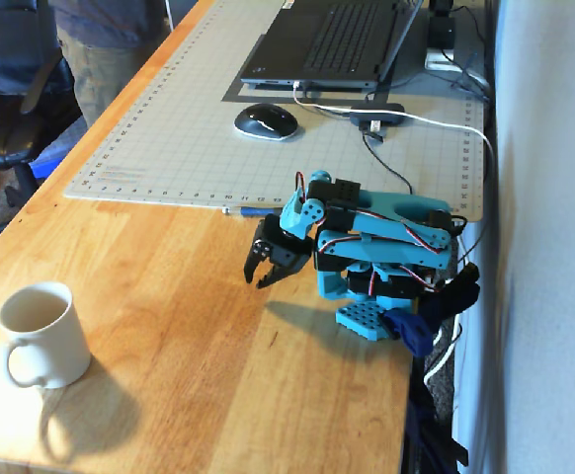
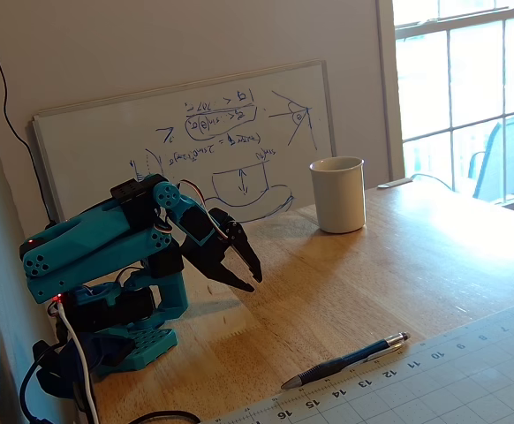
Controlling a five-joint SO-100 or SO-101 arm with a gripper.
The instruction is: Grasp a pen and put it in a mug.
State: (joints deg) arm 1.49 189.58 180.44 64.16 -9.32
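1. The blue arm (image 1: 386,247) sat folded low over its base near the desk's (image 1: 169,296) edge, beside the wall, with its black fingers (image 2: 250,269) pointing down and hanging above the wood, touching nothing.
2. The fingers were parted a little (a narrow gap showed between the tips in both fixed views) and held nothing; the gripper (image 1: 260,276) was empty.
3. The pen (image 2: 345,360) lay flat on the desk, along the edge of the cutting mat (image 2: 434,380). Its silvery tip pointed towards the right of that fixed view, and its dark end lay nearer the arm's base.
4. In the other fixed view only a short blue stretch of the pen (image 1: 253,210) showed, just at the mat's (image 1: 189,128) near border; the rest was hidden behind the arm.
5. The pen lay near the gripper but apart from it, on the mat side of the fingers.
6. The mug (image 1: 42,334) stood upright on the bare wood, well apart from both the arm and the pen, with its handle turned towards the lower left of that view.
7. In the other fixed view the mug (image 2: 337,193) stood in front of a whiteboard (image 2: 186,141) that leaned on the wall.
8. A laptop (image 1: 332,44) and a mouse (image 1: 265,120) rested on the mat's far part.
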